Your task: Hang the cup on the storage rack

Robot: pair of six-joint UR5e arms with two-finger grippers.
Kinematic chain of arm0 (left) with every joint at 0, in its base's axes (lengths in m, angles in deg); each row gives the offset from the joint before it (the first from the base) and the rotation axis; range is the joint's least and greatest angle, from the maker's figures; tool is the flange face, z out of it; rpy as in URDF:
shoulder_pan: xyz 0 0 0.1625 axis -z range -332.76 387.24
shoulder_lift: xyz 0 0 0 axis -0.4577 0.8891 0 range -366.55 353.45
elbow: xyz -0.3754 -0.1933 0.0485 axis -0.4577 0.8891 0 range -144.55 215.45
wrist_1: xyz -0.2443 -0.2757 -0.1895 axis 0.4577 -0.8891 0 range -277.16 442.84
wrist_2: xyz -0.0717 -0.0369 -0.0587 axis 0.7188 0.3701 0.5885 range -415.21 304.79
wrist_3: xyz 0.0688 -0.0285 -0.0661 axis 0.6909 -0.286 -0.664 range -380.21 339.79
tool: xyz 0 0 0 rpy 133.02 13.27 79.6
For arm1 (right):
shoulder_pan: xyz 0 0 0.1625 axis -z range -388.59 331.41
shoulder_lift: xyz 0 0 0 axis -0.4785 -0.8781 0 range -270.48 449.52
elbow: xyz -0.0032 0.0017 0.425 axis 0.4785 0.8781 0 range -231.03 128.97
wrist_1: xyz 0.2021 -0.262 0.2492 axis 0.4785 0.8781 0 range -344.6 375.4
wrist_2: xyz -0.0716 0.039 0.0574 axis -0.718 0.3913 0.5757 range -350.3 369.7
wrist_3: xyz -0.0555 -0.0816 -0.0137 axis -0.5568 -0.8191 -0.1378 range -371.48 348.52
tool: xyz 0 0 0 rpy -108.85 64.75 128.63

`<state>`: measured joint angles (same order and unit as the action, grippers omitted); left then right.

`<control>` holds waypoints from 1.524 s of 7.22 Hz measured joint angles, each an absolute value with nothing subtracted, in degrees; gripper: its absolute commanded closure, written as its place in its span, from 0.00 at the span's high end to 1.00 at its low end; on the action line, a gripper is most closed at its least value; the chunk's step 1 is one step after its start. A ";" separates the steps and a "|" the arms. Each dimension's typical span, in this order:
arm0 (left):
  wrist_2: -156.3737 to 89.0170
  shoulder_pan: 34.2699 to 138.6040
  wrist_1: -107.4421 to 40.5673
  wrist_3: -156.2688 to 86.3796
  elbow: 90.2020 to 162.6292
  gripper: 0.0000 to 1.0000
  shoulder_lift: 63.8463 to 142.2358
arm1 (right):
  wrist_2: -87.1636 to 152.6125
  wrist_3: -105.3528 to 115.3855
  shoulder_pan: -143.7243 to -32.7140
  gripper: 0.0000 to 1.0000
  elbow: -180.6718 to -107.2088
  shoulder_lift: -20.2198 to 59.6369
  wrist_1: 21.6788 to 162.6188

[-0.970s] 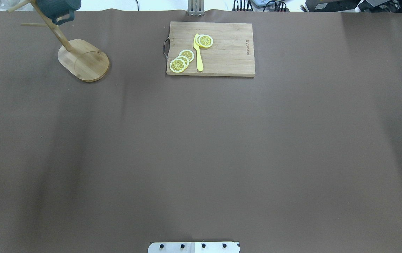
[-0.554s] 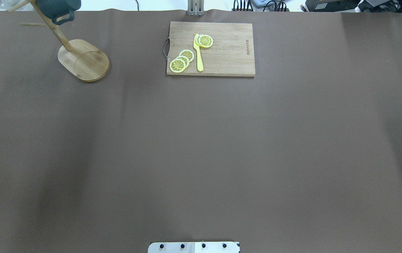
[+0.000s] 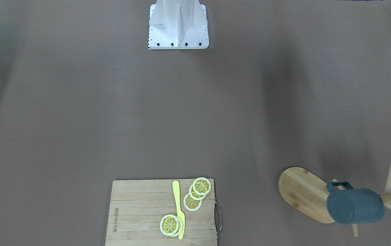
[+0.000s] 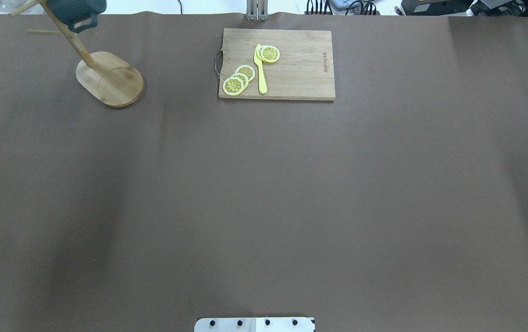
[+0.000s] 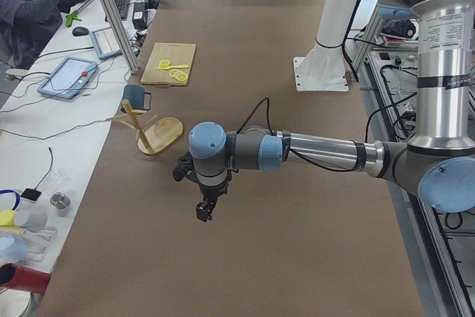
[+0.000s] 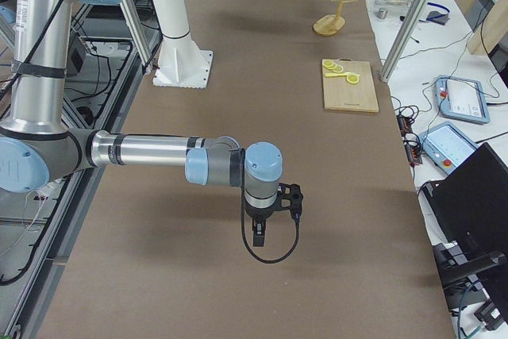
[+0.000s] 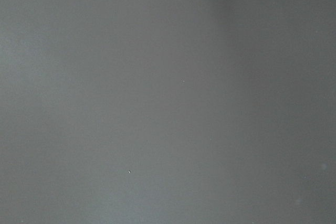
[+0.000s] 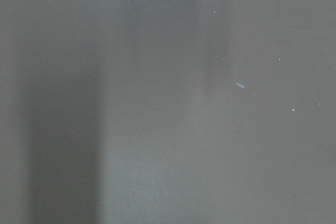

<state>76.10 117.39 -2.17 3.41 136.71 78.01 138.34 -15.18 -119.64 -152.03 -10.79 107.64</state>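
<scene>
The slate-blue cup (image 3: 355,206) hangs by its handle on a peg of the bamboo storage rack (image 3: 301,193), bottom toward the front-facing camera. In the overhead view the cup (image 4: 77,10) is at the far left corner, above the rack's oval base (image 4: 111,80). No gripper touches it. My left gripper (image 5: 204,209) shows only in the exterior left view, pointing down over bare table, well short of the rack (image 5: 163,133). My right gripper (image 6: 258,236) shows only in the exterior right view, far from the rack (image 6: 328,25). I cannot tell if either is open or shut.
A slatted cutting board (image 4: 291,64) with lemon slices (image 4: 238,79) and a yellow knife (image 4: 260,69) lies at the far middle of the table. The robot's white mount (image 3: 178,30) stands at the near edge. An operator (image 5: 30,12) sits beside the table.
The cup on the peg has shifted very slightly. Faint shadows on the table's left side have moved. My left gripper has moved slightly up and sideways.
</scene>
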 measured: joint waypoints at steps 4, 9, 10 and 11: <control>75.97 117.42 -2.16 3.34 136.51 0.99 77.30 | 139.08 -15.20 -119.59 1.00 -152.12 -11.11 107.60; 75.92 117.42 -2.15 3.34 136.37 0.99 77.15 | 139.25 -15.18 -119.55 1.00 -151.24 -11.08 104.55; 75.92 117.42 -2.15 3.34 136.39 0.99 77.17 | 139.25 -15.18 -119.56 1.00 -151.13 -11.11 104.48; 75.93 117.42 -2.15 3.36 136.44 0.99 77.19 | 139.25 -15.18 -119.55 1.00 -151.09 -11.11 104.45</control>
